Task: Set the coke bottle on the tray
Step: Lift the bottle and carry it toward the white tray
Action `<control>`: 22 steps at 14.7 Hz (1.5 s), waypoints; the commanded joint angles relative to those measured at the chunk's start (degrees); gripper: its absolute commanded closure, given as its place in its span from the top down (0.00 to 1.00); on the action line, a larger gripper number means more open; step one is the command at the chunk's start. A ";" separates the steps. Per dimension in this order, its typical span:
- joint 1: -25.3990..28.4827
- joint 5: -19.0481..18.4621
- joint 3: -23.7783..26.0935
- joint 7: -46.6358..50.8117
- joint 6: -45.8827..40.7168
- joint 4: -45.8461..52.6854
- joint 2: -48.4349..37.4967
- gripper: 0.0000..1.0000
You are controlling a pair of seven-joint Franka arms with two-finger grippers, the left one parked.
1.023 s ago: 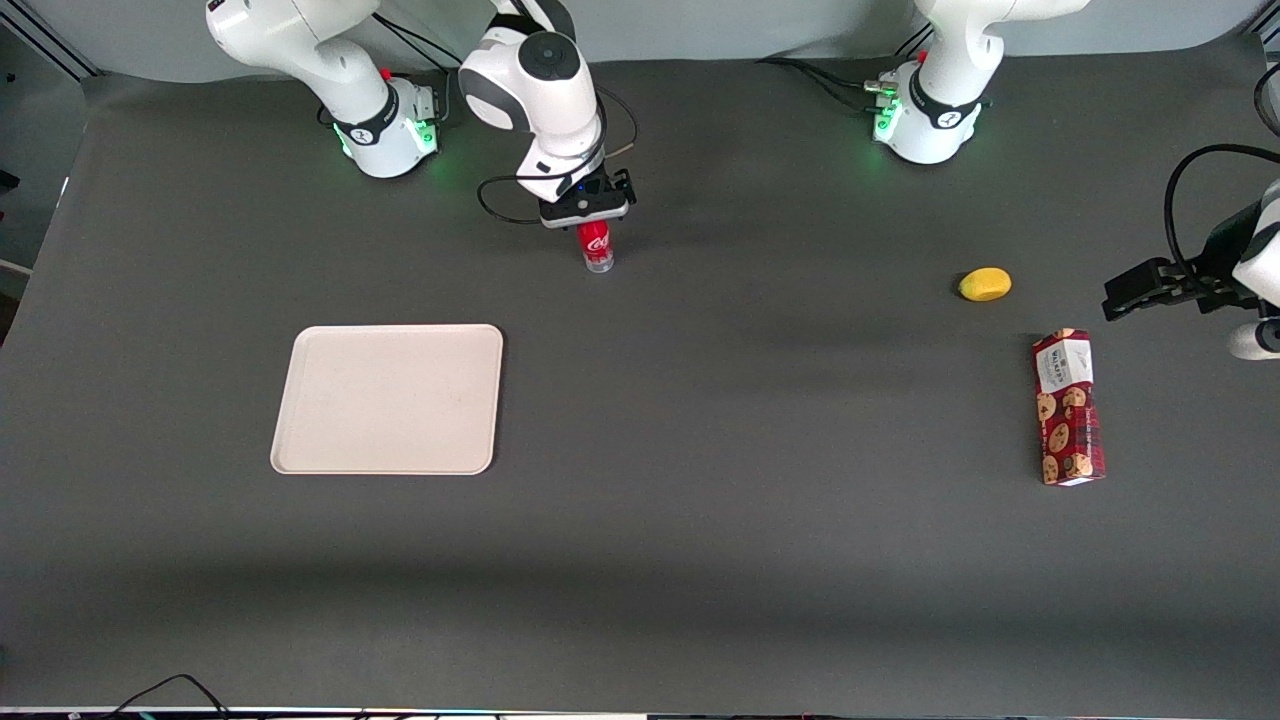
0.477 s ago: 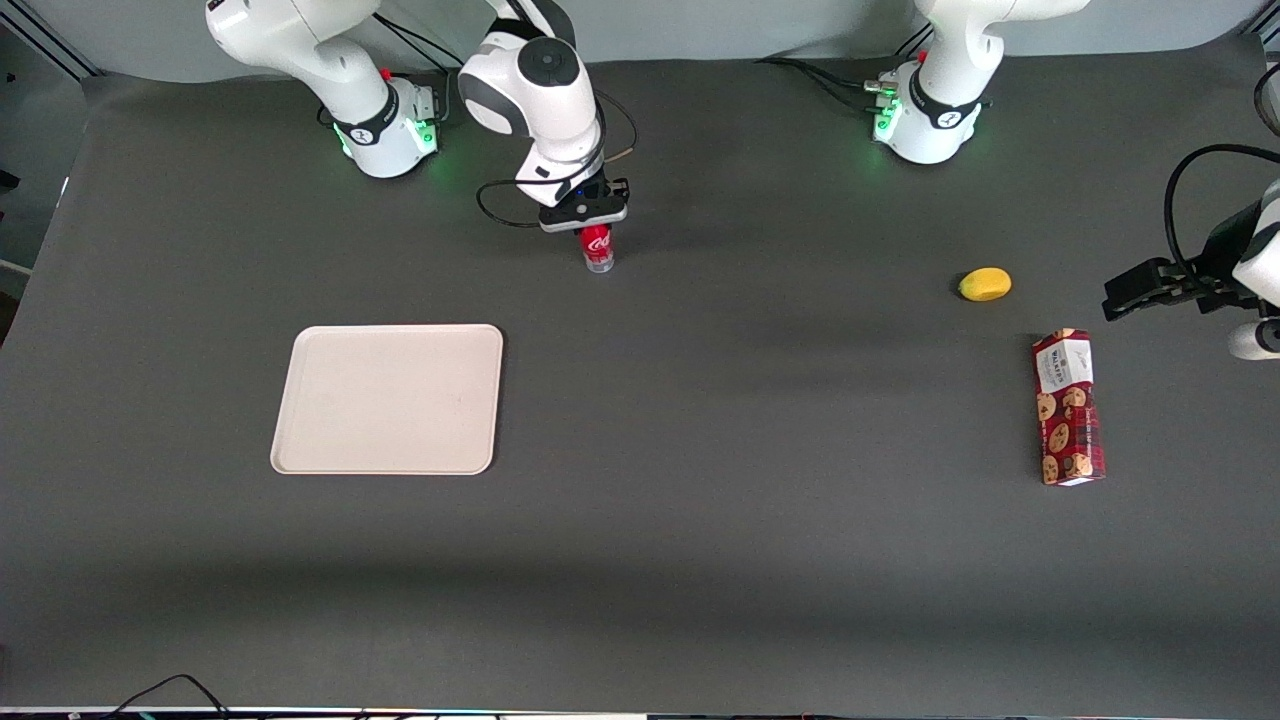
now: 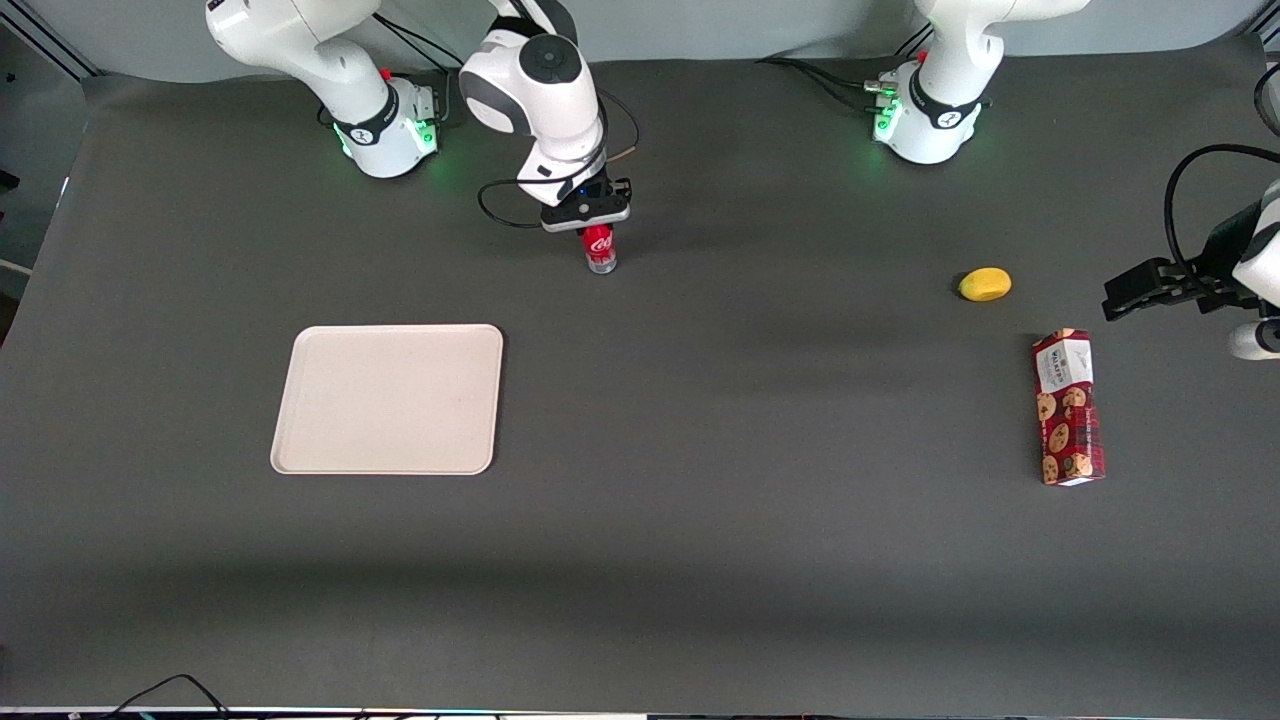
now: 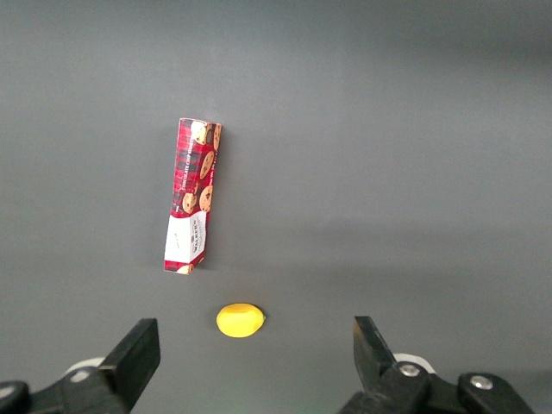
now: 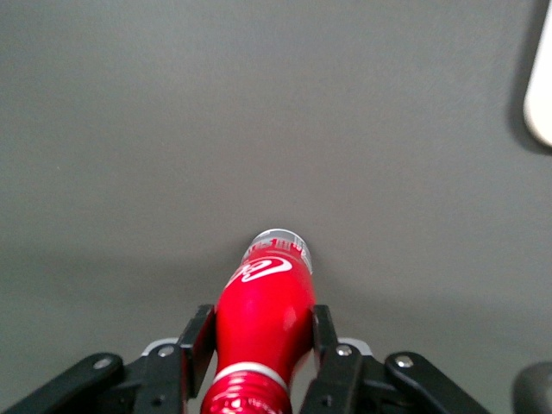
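Red coke bottle upright on dark matte counter, farther from front camera than tray, well apart from it. Gripper sits over bottle's upper part, black fingers pressed against both sides of glossy red body. Little change since a second ago: gripper now closed on bottle, bottle same spot. Bottle slim, white script logo, clear base. Tray flat, cream, rounded corners, low rim.
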 commanded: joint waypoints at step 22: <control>-1.85 0.85 -49.96 -59.26 -27.50 20.06 -10.17 0.00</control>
